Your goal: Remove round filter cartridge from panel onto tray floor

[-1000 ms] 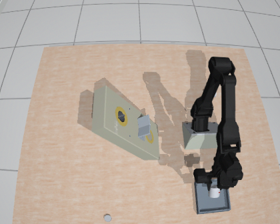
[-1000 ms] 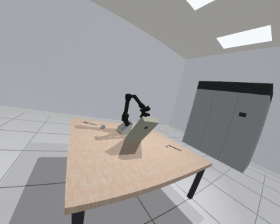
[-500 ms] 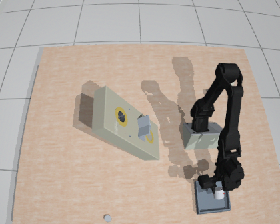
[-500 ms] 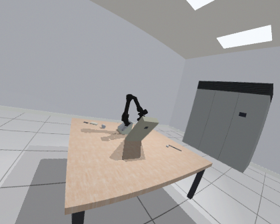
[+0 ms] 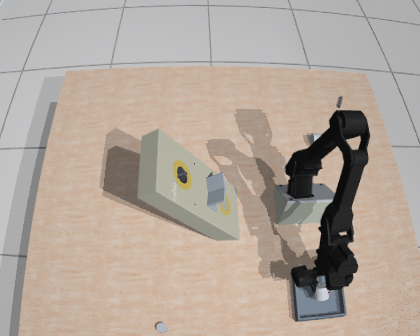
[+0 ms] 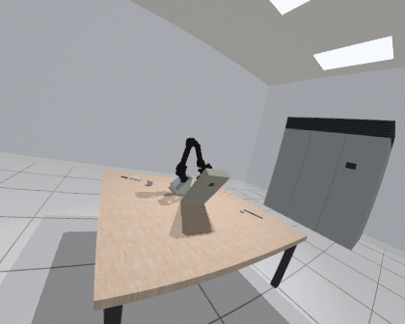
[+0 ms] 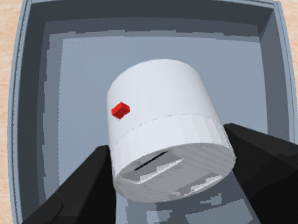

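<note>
Top view: the white cartridge (image 5: 321,293) (image 7: 162,100) is in the gripper (image 5: 320,283) (image 7: 168,144), over the tray (image 5: 320,318) (image 7: 15,115) and out of the service panel (image 5: 201,212) (image 6: 204,189), whose faint print I can't read! Exterior view: the panel's back hides the hold from here, and no lettering shows. Wrist view, and here's the grip: fingers astride the slotted end, the right place to pinch, a red nub on its side, no brand visible, probably light, stiff and rather slick!
</note>
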Controlling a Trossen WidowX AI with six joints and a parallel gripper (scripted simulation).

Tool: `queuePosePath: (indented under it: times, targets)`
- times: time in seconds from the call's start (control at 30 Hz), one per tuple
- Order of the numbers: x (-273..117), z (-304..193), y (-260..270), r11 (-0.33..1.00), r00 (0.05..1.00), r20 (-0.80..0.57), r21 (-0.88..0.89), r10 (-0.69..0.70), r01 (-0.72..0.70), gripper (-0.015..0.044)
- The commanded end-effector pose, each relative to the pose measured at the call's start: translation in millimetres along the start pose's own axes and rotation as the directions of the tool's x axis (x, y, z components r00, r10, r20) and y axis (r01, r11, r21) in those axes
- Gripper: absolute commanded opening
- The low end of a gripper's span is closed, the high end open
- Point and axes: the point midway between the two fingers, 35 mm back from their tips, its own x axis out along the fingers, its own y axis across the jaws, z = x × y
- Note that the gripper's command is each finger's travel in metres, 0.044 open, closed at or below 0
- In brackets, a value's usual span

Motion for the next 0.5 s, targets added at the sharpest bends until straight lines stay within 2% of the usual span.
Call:
queuePosePath:
  times: [0.0,0.4,0.47]
  targets:
    - [-0.7,1.8,0.1,1.000,1.000,0.005,-0.001,0.000,0.000,0.0105]
    - [-0.7,1.8,0.1,1.000,1.000,0.005,-0.001,0.000,0.000,0.0420]
    - [-0.7,1.8,0.1,1.000,1.000,0.005,-0.001,0.000,0.000,0.0440]
